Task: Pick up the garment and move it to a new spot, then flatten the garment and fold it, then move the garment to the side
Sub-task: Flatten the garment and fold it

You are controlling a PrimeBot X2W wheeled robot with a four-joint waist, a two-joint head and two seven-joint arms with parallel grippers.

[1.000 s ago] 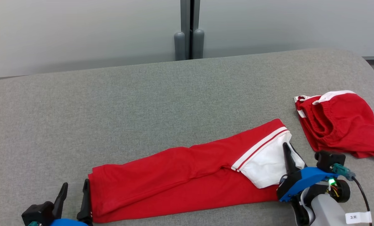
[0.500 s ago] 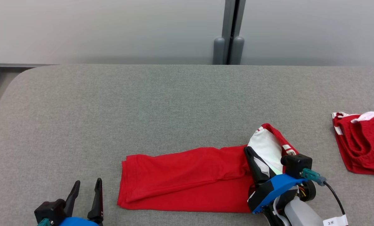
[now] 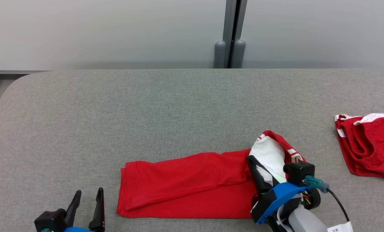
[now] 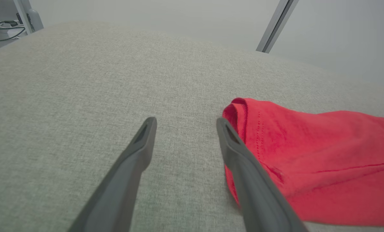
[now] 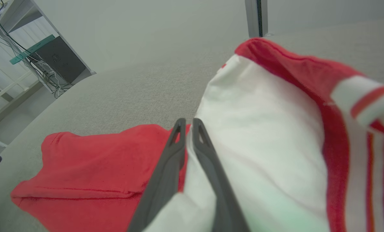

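Observation:
The garment (image 3: 185,180) is red with a white, striped end and lies lengthwise on the grey table (image 3: 179,106). My right gripper (image 3: 250,159) is shut on the white end, which is lifted and curled back over the red part. In the right wrist view the nearly closed right gripper (image 5: 188,121) pinches white cloth (image 5: 262,129), with the red cloth (image 5: 92,170) lying below. My left gripper (image 3: 88,192) stands open near the table's front edge, just left of the garment's left end. In the left wrist view the left gripper (image 4: 186,120) holds nothing, and the garment's hem (image 4: 307,151) lies beside the right finger.
A second red garment (image 3: 369,148) with white trim lies crumpled at the table's right edge. A grey post (image 3: 229,32) stands against the wall behind the table. The table's rounded left corner (image 3: 14,83) shows, with shelving and cables (image 5: 50,61) beyond it.
The camera has turned to the left. My right gripper has raised the white end and carried it left, so the garment lies shorter. The left gripper now stands apart from the garment's left edge.

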